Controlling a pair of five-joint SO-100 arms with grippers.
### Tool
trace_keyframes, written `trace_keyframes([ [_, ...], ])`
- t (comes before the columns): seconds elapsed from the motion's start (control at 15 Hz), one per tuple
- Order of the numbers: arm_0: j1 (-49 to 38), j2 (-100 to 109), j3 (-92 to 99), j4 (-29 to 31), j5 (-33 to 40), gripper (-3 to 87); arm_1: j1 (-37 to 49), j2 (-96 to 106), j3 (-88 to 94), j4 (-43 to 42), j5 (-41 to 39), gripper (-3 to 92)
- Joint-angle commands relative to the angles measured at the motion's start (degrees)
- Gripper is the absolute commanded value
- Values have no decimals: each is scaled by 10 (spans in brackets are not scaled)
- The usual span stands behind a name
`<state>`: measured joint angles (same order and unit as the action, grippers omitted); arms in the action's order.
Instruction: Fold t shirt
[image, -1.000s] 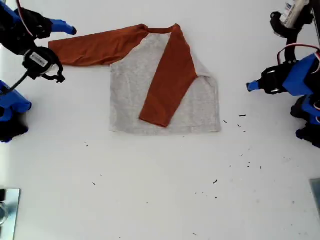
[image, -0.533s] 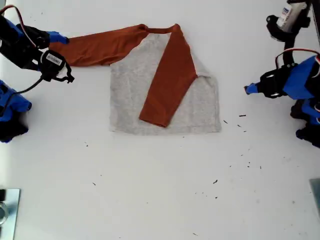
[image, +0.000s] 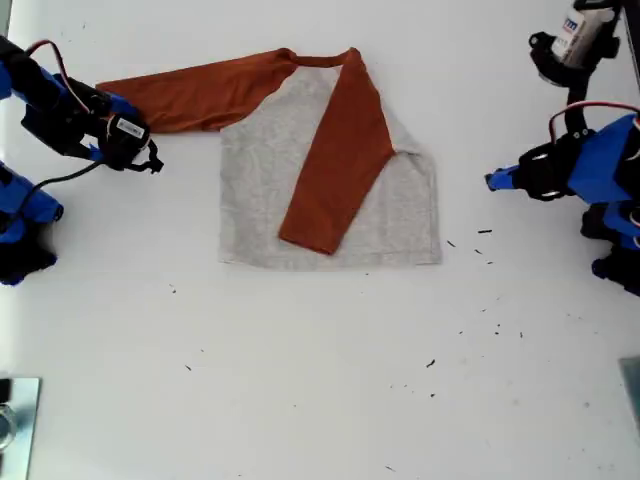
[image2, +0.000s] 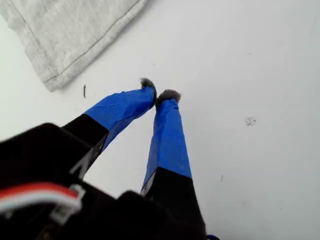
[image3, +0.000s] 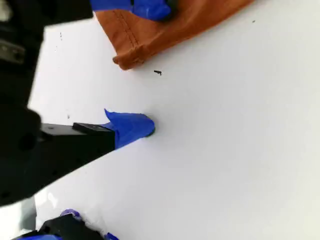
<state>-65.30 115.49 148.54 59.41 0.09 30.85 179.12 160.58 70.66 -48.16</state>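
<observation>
Two arms, one t shirt (image: 260, 190): which sits nearer the sleeve not yet folded? (desk)

My second gripper (image: 112, 108), at the upper left of the exterior view. Its jaws are wide. One fingertip (image3: 150, 7) rests over the rust-orange cuff (image3: 131, 52), while the other is down on the bare white counter (image: 320, 380) just beside it. Nothing is gripped yet. (photographer)

And how does the sleeve run from there? (desk)

The outstretched sleeve (image: 200, 92) has its long axis nearly level, rising slightly from the cuff toward the collar at upper centre. The shirt lies flat in the upper middle of the exterior view. Its other sleeve (image: 335, 170) already crosses the grey body on a diagonal. By my reading, the coming fold carries the cuff rightward and down over the body, so the grip should close across the sleeve's width. (photographer)

What about the far arm? (desk)

My first gripper (image: 492, 179) is at the right edge of the exterior view, well apart from the loose sleeve. Its jaws are pinched together on nothing, and the tips point toward the grey hem corner (image2: 50, 80) without touching it. (photographer)
</observation>
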Motion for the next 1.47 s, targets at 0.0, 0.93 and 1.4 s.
trace_keyframes([
  [0.0,-26,-20,-8,-56,32,160,-11,12,0,-4,15,37],
  [0.93,361,-85,-599,139,22,-3,-18,23,10,-4,36,36],
  [1.4,475,-342,-998,93,206,322,-14,21,11,-4,46,36],
])
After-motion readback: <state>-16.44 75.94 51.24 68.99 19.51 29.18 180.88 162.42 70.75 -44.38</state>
